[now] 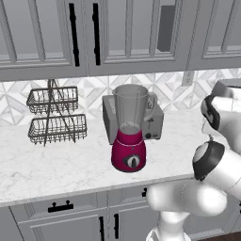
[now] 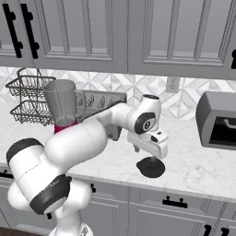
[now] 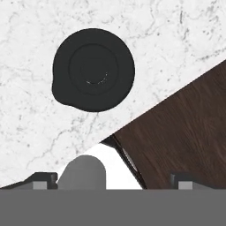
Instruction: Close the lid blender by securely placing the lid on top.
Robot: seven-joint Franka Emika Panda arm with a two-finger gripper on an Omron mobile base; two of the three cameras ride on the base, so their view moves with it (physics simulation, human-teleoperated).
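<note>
Now the gripper [image 2: 148, 156] hangs right over the lid [image 2: 151, 167], with its two fingers spread wide apart and nothing held. The flat black lid lies on the white counter [image 2: 193, 161], near the front edge. Far off to the left, the blender [image 1: 129, 129] stands with its jar open on top, just before a grey toaster [image 1: 153, 120].

Blender [image 2: 63, 108] base hidden behind arm; toaster [image 1: 155, 123] partly behind jar; microwave [image 2: 220, 120] cut by edge.
</note>
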